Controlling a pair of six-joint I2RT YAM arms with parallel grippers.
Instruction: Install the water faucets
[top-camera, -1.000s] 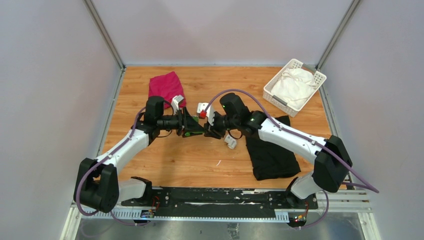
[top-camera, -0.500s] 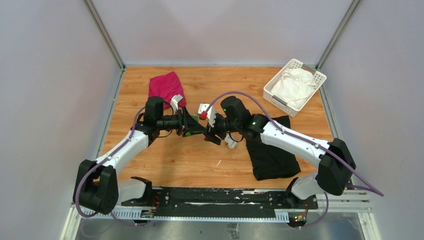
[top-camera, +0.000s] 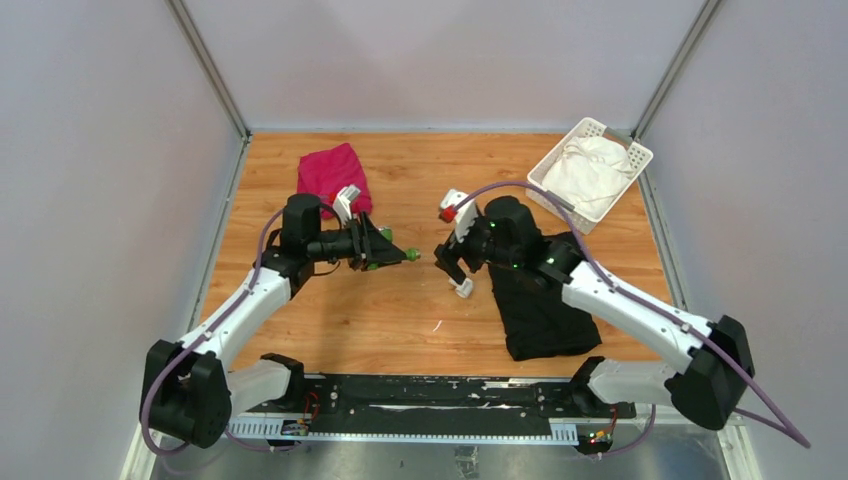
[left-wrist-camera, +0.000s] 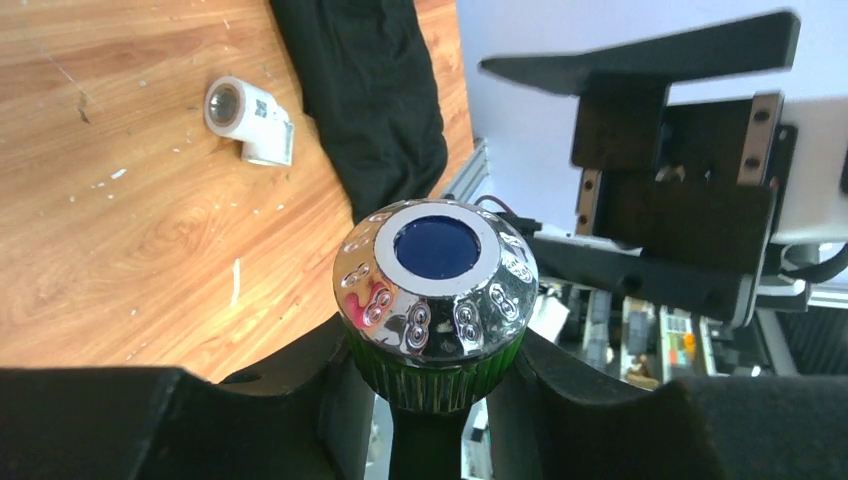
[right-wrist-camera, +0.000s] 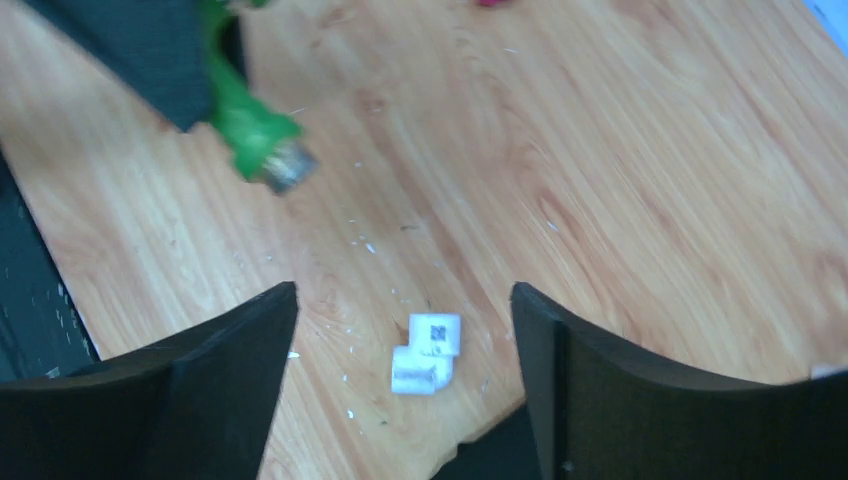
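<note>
**Faucet install: tap gripped on the left, fitting not yet picked up**

- Far left, a crumpled red cloth (top-camera: 333, 172) lay at the back of the wooden bench (top-camera: 330, 320), not involved.
- The left pincer (top-camera: 372, 252) was clenched on the small green plastic tap (top-camera: 392, 256). It held the tap clear of the bench, lying sideways with its far end aimed at the right arm.
- Tap look, from the left wrist view: a round knob with a shiny chrome dimpled rim, a blue disc in the centre and a ribbed green collar under it. The fingers clamped just below that collar. The right wrist view showed a green body with a dull metallic tip, too blurred for detail.
- The small white plastic elbow fitting (top-camera: 463, 288) lay loose on the bench just beside the black cloth (top-camera: 540, 305). It had a printed code label on one face and one round socket open.
- The right pincer (top-camera: 449, 266) hovered over the fitting with its fingers spread and nothing between them.
- My read: the step in hand was fetching the fitting. The next move needs the right pincer to turn to point down as it lowers to the fitting and close across the elbow's body, leaving a socket free. It then has to line that socket up with the tap's tip.
- Far right, a white slotted plastic basket (top-camera: 548, 190) held a white cloth (top-camera: 592, 165).
</note>
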